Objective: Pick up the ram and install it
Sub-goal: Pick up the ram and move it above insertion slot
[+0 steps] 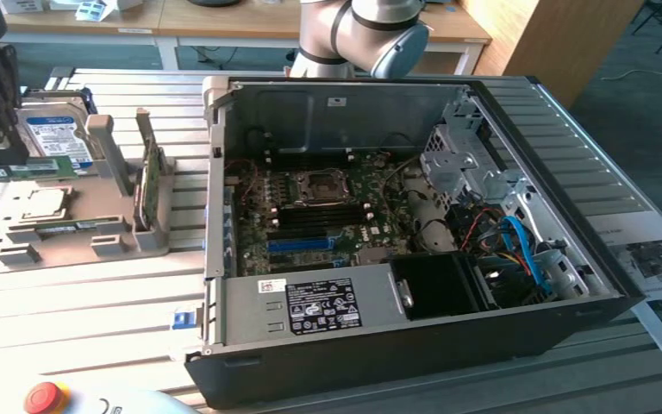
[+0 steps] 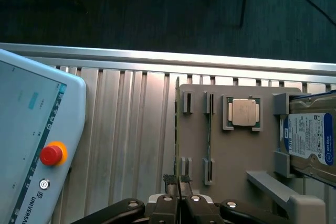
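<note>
Wrist view shows the ram (image 2: 177, 129) edge-on, a thin green line pinched in my claw (image 2: 178, 182), whose jaws are almost fully closed on it. It is held in the air, well above the grey tray (image 2: 236, 171), on the side away from the computer case (image 1: 423, 362). I judge step 1, the pick-up, done and the install left: the motherboard (image 1: 320, 216) slots look empty. The ram has cleared its tray slot.
</note>
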You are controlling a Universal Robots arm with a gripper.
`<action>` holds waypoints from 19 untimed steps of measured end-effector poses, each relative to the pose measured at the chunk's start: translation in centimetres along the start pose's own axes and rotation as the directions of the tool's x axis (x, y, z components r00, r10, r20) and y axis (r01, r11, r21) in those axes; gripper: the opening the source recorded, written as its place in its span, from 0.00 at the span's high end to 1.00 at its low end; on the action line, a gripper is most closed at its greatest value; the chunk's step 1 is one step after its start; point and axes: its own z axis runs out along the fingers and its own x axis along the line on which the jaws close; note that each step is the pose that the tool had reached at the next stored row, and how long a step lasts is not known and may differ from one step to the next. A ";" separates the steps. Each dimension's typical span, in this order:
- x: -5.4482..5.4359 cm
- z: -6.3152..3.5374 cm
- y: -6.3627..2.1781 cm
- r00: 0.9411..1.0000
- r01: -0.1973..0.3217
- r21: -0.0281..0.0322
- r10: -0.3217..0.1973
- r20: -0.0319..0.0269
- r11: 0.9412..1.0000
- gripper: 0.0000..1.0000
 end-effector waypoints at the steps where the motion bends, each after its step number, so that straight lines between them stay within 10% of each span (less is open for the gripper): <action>1: 0.0 -0.01 0.00 1.000 0.000 0.001 0.000 0.000 1.000 0.88; 19: 0.0 0.00 0.00 1.000 -0.002 0.055 0.001 0.016 0.998 0.88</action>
